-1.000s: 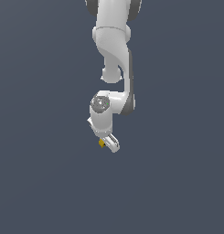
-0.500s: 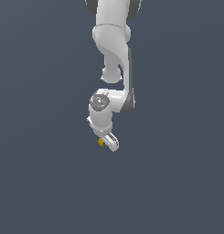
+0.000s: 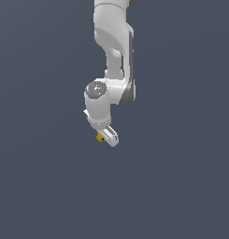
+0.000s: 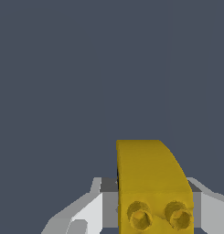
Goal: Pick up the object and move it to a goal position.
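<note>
The white arm (image 3: pixel 115 42) comes down from the top of the exterior view, its upper link thick and nearly upright, then bends at a rounded wrist joint (image 3: pixel 98 91) with a grey cap facing the camera. Below that joint the hand tilts down toward the exterior view's right. The pincer (image 3: pixel 105 137) sits at the lowest point, clamped on the object (image 3: pixel 100 137). In the wrist view its pale fingers (image 4: pixel 88 212) flank the yellow piece on both sides.
</note>
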{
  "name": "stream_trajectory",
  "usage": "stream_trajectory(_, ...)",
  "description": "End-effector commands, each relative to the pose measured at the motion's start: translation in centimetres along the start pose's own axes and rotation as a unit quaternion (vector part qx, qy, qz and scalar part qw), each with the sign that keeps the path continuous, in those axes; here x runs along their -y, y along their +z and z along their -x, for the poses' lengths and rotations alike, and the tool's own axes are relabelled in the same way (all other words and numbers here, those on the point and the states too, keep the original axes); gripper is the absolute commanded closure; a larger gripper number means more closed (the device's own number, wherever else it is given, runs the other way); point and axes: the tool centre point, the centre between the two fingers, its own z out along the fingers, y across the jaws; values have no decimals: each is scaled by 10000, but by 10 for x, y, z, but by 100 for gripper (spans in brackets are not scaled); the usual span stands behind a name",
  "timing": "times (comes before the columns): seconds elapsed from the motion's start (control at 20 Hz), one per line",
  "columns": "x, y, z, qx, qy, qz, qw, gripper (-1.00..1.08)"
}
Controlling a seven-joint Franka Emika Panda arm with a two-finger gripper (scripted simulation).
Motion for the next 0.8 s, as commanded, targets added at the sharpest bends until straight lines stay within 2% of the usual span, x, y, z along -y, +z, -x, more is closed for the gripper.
stream_trajectory(0.0, -8, -21, -1, -2, 3, -8, 10000, 108)
stream_trajectory(0.75, -75, -186, -11, -1, 12, -6, 10000, 108)
